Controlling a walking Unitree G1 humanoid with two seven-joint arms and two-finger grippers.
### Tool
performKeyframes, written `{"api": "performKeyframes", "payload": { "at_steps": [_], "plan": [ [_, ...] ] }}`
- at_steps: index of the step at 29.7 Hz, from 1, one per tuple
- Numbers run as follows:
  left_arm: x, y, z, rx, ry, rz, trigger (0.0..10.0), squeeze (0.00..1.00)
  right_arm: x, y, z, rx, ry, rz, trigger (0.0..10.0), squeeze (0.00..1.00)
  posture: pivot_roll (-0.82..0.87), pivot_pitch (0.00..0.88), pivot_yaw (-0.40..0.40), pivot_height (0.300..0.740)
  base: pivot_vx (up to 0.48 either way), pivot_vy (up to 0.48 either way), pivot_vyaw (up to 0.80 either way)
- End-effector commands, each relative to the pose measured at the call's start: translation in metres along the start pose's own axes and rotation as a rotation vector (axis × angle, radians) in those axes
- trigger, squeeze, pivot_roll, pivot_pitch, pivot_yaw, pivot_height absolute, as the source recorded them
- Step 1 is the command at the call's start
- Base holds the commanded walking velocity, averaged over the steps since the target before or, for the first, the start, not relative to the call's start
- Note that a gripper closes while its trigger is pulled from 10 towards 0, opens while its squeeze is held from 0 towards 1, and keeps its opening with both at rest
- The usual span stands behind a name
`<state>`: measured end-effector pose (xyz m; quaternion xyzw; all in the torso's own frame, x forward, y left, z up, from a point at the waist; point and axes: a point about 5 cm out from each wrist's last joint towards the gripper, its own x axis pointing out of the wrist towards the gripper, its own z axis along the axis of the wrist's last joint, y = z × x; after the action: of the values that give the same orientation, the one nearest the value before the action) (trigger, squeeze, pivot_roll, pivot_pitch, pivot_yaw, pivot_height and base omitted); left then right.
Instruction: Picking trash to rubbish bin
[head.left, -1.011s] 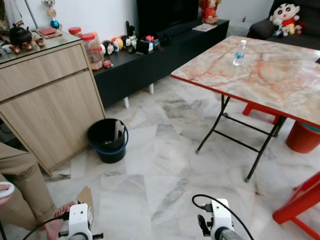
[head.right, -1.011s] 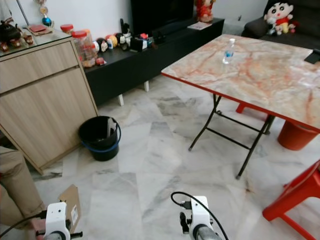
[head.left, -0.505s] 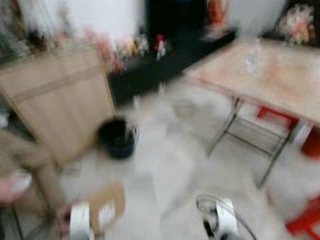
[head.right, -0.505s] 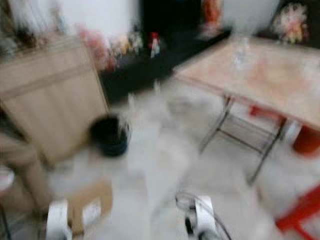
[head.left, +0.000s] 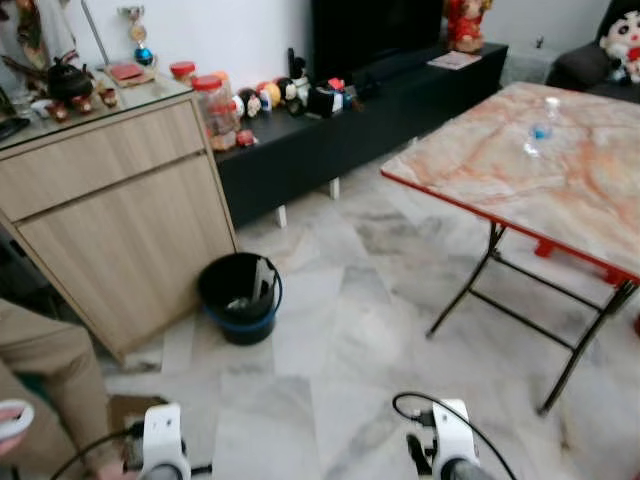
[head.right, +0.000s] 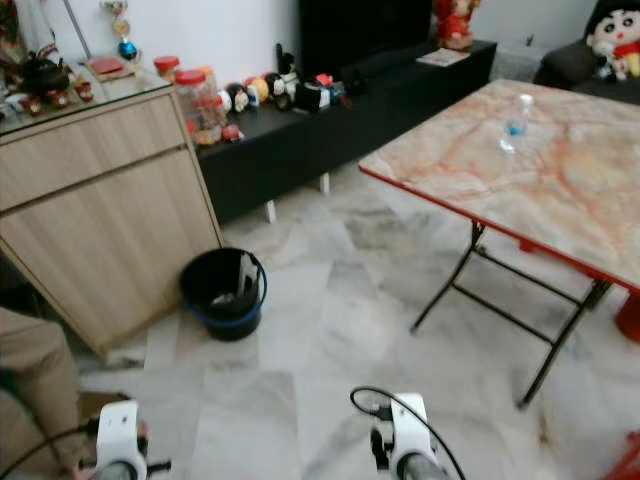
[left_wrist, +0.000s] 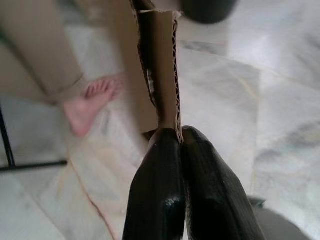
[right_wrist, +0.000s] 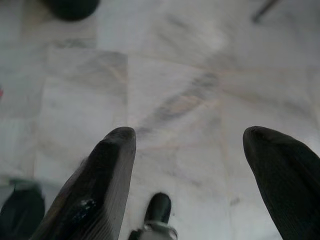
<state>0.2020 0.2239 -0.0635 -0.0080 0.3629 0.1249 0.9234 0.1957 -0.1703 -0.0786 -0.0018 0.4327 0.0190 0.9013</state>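
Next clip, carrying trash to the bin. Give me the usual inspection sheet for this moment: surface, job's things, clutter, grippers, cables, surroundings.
Surface: marble floor, pale and veined, nothing spilled that I can see.
Job's things: piece of cardboard held edge-on; black bin beside the wooden cabinet, something pale already inside it.
Clutter: water bottle upright on the folding table; jars and figurines on the black TV bench.
Grippers: left gripper shut on the cardboard; right gripper open, holding nothing, above the floor.
Cables: black cable looping at the right wrist.
Surroundings: a person's bare foot and trouser leg close to the left gripper; sofa with a doll at the far right.
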Motion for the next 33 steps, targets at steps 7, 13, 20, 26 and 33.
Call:
{"api": "performKeyframes", "payload": {
  "at_steps": [7,13,20,26,33],
  "plan": [
    [-0.0014,0.012,-0.0036,0.002,0.012,0.034,10.0,0.0,0.0023,0.0093,0.0074,0.018,-0.018,0.022,10.0,0.0,0.09,0.018,0.032,0.74,0.393,0.0,0.34],
    [-0.0013,0.0136,-0.0032,0.004,0.013,0.036,10.0,0.0,0.0026,0.0112,0.008,0.01,-0.018,0.027,10.0,0.0,0.09,0.012,0.041,0.74,0.391,0.0,0.0],
    [-0.0005,0.0158,0.0002,0.008,-0.001,0.038,10.0,0.0,0.0028,0.0135,0.0081,0.009,-0.018,0.031,10.0,0.0,0.1,0.008,0.045,0.74,0.392,0.0,0.0],
    [-0.0008,0.0165,0.0001,0.01,-0.006,0.038,10.0,0.0,0.0028,0.015,0.0081,0.023,-0.019,0.044,10.0,0.0,0.1,0.006,0.048,0.74,0.391,0.0,0.0],
    [-0.0017,0.0167,-0.0012,0.017,-0.013,0.031,10.0,0.0,0.0028,0.0171,0.0077,0.011,-0.022,0.049,10.0,0.0,0.1,0.0,0.052,0.74,0.393,0.0,0.0]
  ]
}}
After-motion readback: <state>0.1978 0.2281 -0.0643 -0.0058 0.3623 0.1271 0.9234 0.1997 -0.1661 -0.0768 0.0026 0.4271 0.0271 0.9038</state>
